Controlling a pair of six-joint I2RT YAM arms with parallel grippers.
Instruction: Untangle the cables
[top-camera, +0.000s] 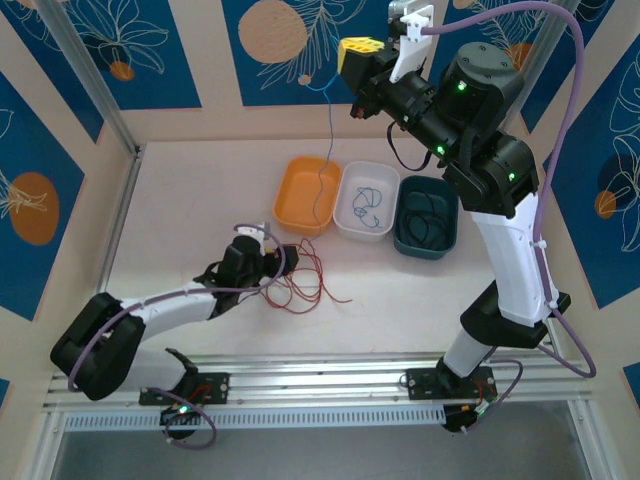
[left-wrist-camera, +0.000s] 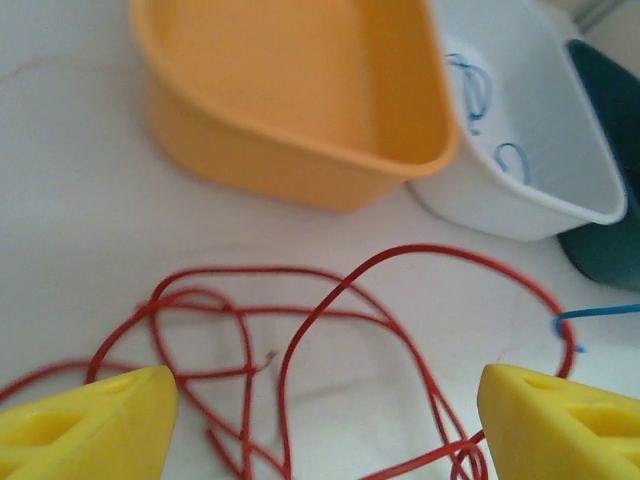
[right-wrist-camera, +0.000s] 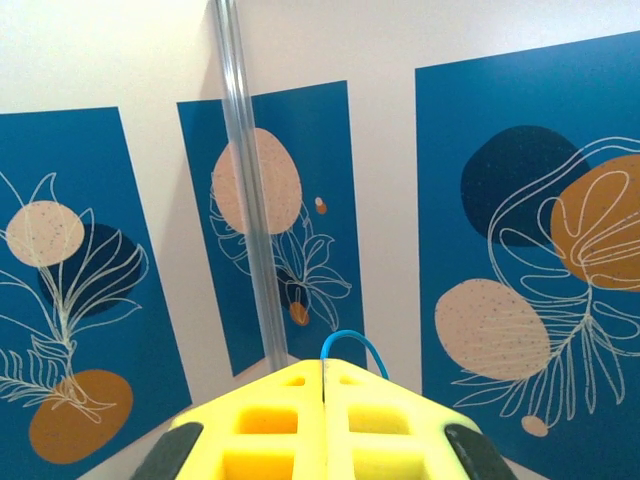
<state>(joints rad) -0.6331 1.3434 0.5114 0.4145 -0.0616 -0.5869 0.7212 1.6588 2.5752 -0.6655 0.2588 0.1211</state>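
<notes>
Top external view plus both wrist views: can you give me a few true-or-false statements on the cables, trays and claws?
1. The right claw is shut on a blue cable. True.
2. The red cable lies inside the orange tray. False: it lies on the table, in front of the trays.
3. The left claw is open, with red cable between its fingers. True.
4. The teal tray sits between the other two. False: the white tray is in the middle.
</notes>
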